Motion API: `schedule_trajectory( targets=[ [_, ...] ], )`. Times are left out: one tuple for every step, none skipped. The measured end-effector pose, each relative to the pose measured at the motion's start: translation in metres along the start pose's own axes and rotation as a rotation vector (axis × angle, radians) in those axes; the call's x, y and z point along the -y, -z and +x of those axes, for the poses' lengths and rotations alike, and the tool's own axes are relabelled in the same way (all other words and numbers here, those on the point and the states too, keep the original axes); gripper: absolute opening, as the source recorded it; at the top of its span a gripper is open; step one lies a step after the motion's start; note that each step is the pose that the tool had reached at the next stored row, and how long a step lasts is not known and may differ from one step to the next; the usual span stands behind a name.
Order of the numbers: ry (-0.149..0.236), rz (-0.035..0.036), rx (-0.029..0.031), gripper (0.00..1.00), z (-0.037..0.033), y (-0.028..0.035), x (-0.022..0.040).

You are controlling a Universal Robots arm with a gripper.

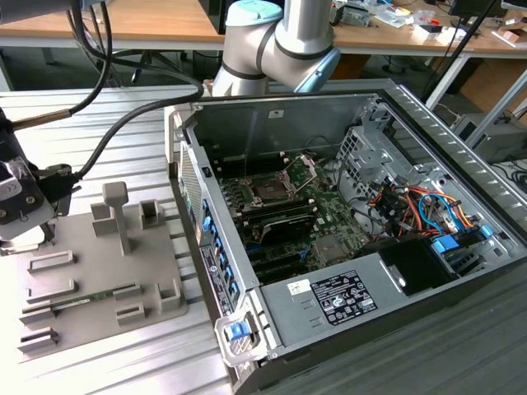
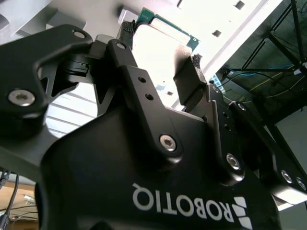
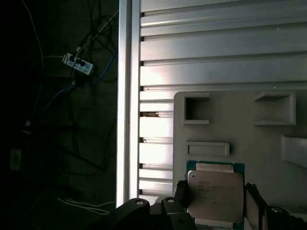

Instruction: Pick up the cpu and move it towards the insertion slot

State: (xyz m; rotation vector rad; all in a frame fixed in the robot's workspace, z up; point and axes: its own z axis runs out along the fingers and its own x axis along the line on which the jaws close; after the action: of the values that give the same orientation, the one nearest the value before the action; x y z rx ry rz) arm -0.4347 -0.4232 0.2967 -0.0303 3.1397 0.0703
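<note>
The cpu (image 3: 215,195), a flat square chip with a silvery top and a thin green rim, sits between my gripper's (image 3: 215,191) two black fingers (image 3: 180,192), which press on its opposite edges. In the second wrist view the cpu (image 2: 160,48) is clamped the same way in my gripper (image 2: 160,60). In the exterior view my gripper (image 1: 37,226) hovers at the far left over the grey holder plate (image 1: 99,288). The insertion slot (image 1: 270,190), a dark square socket with its silver retention plate (image 1: 301,169) hinged up, lies inside the open computer case, well to the exterior view's right of my gripper.
The grey holder plate carries upright posts (image 1: 117,216) and small brackets, plus a long green memory stick (image 1: 82,301). The case wall (image 1: 216,255) stands between the plate and the socket. Drive cage and coloured cables (image 1: 412,206) fill the case's right side. Ribbed aluminium table (image 3: 216,43) lies around.
</note>
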Motion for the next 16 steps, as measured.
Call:
schedule_trajectory(
  targets=[
    [0.000, 0.0000, 0.0000, 0.55, 0.0000, 0.0014, -0.0001],
    [0.000, 0.0000, 0.0000, 0.55, 0.0000, 0.0027, -0.0001],
    [0.000, 0.0000, 0.0000, 0.55, 0.0000, 0.0039, -0.0002],
    [0.000, 0.0000, 0.0000, 0.55, 0.0000, 0.0046, -0.0002],
    [0.000, 0.0000, 0.0000, 0.55, 0.0000, 0.0053, -0.0003],
    [0.000, 0.0000, 0.0000, 0.55, 0.0000, 0.0062, -0.0003],
    [0.000, 0.0000, 0.0000, 0.55, 0.0000, 0.0069, -0.0003],
    [0.000, 0.0000, 0.0000, 0.55, 0.0000, 0.0083, -0.0004],
    [0.000, 0.0000, 0.0000, 0.55, 0.0000, 0.0092, -0.0004],
    [0.000, -0.0001, 0.0001, 0.55, 0.0000, 0.0101, -0.0005],
    [0.000, 0.0000, 0.0001, 0.55, 0.0000, 0.0109, -0.0005],
    [0.000, 0.0000, -0.0001, 0.55, 0.0000, 0.0116, -0.0005],
    [0.000, 0.0000, 0.0000, 0.55, 0.0000, 0.0125, -0.0006],
    [0.000, 0.0000, 0.0000, 0.55, 0.0000, 0.0130, -0.0006],
    [0.000, 0.0000, 0.0000, 0.55, 0.0000, 0.0138, -0.0006],
    [0.000, 0.0000, 0.0000, 0.55, 0.0000, 0.0144, -0.0007]
  ],
)
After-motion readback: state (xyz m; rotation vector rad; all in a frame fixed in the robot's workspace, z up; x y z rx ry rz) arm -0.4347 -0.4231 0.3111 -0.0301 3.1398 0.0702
